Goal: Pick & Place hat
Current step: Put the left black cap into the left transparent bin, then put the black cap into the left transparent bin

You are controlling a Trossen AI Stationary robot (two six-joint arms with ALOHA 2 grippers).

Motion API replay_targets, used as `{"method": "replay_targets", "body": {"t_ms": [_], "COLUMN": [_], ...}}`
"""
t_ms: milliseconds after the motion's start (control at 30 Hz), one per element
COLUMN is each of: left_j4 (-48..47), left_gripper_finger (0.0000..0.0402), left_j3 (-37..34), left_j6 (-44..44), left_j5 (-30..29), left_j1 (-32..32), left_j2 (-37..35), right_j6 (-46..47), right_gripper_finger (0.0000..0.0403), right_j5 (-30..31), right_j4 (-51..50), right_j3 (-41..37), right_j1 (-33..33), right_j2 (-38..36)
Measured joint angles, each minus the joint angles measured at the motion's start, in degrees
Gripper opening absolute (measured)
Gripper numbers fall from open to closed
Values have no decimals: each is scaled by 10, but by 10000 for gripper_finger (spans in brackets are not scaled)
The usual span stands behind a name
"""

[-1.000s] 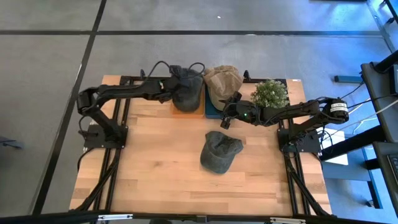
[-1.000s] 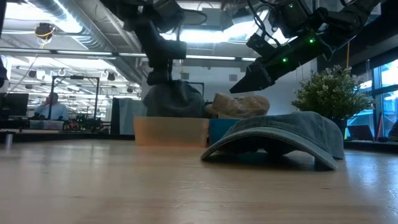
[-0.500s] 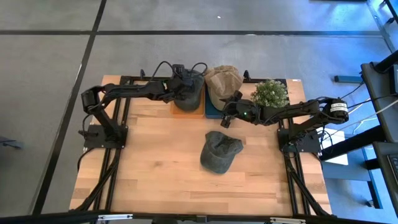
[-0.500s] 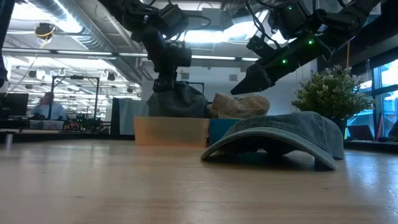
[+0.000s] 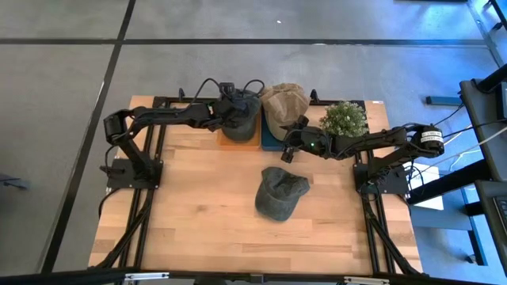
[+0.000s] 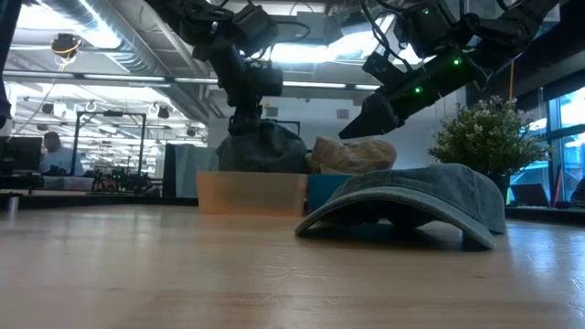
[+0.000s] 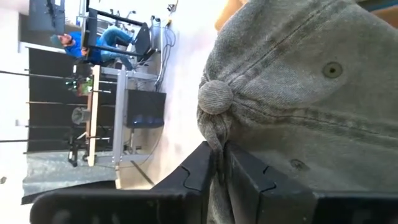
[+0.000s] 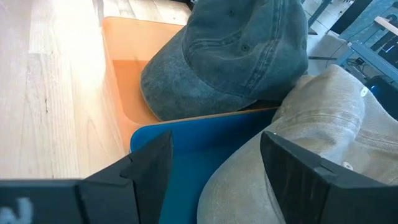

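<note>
Grey concrete floor surrounds the wooden tabletop [image 5: 198, 206]. At its far edge, the left gripper [image 5: 230, 108] pinches a dark hat [image 5: 240, 120] lying in the orange tray [image 5: 238, 143]. Beside it, over the blue tray [image 8: 205, 140], the right gripper [image 5: 290, 149] hangs open. Another dark cap [image 5: 279, 192] lies mid-table.

Three hats show. A dark grey-green denim cap [image 5: 280, 192] lies crown-up near the middle of the bench [image 5: 198, 214], its brim arching just above the wood in the low view. A second dark denim cap [image 5: 240, 119] sits in the orange bin [image 5: 238, 142] at the far edge, its top button and seams visible. A tan cap [image 5: 283, 101] rests in the adjoining blue bin [image 5: 269, 141], touching its rim.
</note>
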Motion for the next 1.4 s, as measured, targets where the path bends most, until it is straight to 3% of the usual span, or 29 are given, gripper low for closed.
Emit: {"method": "replay_targets", "body": {"t_ms": [333,400,567,767,833,933,1033,1200,1267,1333,1400], "left_j4": [29,38,38,41,41,39,15,-11,-3,-7,10], "left_gripper_finger": [92,103,123,136,136,134,133,132,132,132,134], "left_j3": [0,0,0,0,0,0,0,0,0,-1,0], "left_j6": [-2,-6,-19,-1,-35,-164,-264,-354,-376,-378,-379], "left_j5": [-48,-37,61,33,25,43,127,372,445,479,474], "left_j1": [0,0,0,-5,-9,-23,-42,-81,-98,-114,-131], "left_j2": [0,0,-1,-1,-1,-1,-1,0,8,17,31], "right_j6": [5,13,13,13,13,13,13,16,29,44,62], "right_gripper_finger": [243,243,243,243,243,243,243,243,243,243,243], "right_j5": [0,0,0,0,0,-1,-24,-79,-107,-158,-215], "right_j4": [0,0,0,-6,-6,-7,-22,-53,-61,-69,-76], "right_j3": [0,0,0,0,0,0,0,0,0,0,0], "right_j1": [0,0,0,0,0,0,0,0,0,0,0], "right_j2": [0,0,0,0,0,0,0,0,0,0,0]}}
